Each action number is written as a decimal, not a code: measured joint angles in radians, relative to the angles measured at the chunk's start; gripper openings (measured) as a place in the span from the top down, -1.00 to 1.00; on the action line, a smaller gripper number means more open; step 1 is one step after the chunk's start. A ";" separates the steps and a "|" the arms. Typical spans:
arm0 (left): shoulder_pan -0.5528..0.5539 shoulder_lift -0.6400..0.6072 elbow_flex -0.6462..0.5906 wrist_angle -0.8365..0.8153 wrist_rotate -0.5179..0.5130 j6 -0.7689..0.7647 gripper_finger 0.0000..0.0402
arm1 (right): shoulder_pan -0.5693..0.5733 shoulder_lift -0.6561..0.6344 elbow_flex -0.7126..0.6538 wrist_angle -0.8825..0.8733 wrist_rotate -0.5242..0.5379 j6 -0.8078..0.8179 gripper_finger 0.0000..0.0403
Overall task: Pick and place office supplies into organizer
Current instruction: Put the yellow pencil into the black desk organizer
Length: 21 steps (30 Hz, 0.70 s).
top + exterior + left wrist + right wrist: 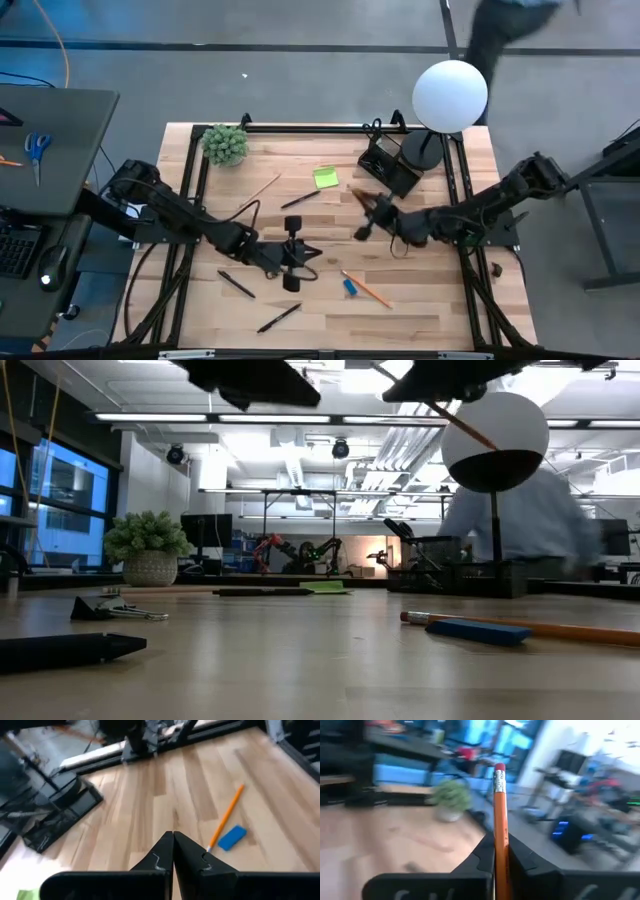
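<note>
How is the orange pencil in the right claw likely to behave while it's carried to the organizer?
The orange pencil looks stiff, so it probably won't droop. The right claw pinches it low on a long shaft, so it may pivot. Being slim, it would likely roll if dropped on the table.

Bright ceiling light, blurred wrist views

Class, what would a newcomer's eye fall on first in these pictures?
The white globe lamp at the table's far right corner, beside the black organizer. Next, the right gripper, raised above the table's middle right, fingers shut on an orange pencil. The left gripper hangs shut over the table's middle, empty.
</note>
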 joint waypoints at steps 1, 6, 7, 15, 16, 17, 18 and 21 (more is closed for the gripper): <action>-0.005 -0.004 -0.006 0.027 0.000 0.010 1.00 | -0.025 0.000 -0.011 0.042 -0.005 -0.023 0.95; -0.014 -0.035 -0.033 0.063 -0.001 0.024 1.00 | -0.176 0.001 -0.128 0.300 -0.200 -0.079 0.98; -0.014 -0.043 -0.042 0.059 -0.001 0.024 1.00 | -0.205 0.001 -0.160 0.379 -0.235 -0.097 0.98; -0.012 -0.061 -0.086 0.105 -0.008 0.017 1.00 | -0.465 0.001 -0.418 0.946 -0.535 -0.134 0.97; -0.012 -0.061 -0.088 0.113 -0.007 0.017 1.00 | -0.493 0.001 -0.434 0.961 -0.577 -0.129 0.98; -0.012 -0.061 -0.090 0.116 0.000 0.016 1.00 | -0.518 0.001 -0.442 0.960 -0.610 -0.125 0.98; -0.012 -0.061 -0.090 0.115 0.005 0.015 1.00 | -0.540 0.002 -0.444 0.959 -0.633 -0.124 0.97; -0.012 -0.061 -0.090 0.114 0.008 0.015 1.00 | -0.594 0.010 -0.442 0.953 -0.654 -0.136 0.92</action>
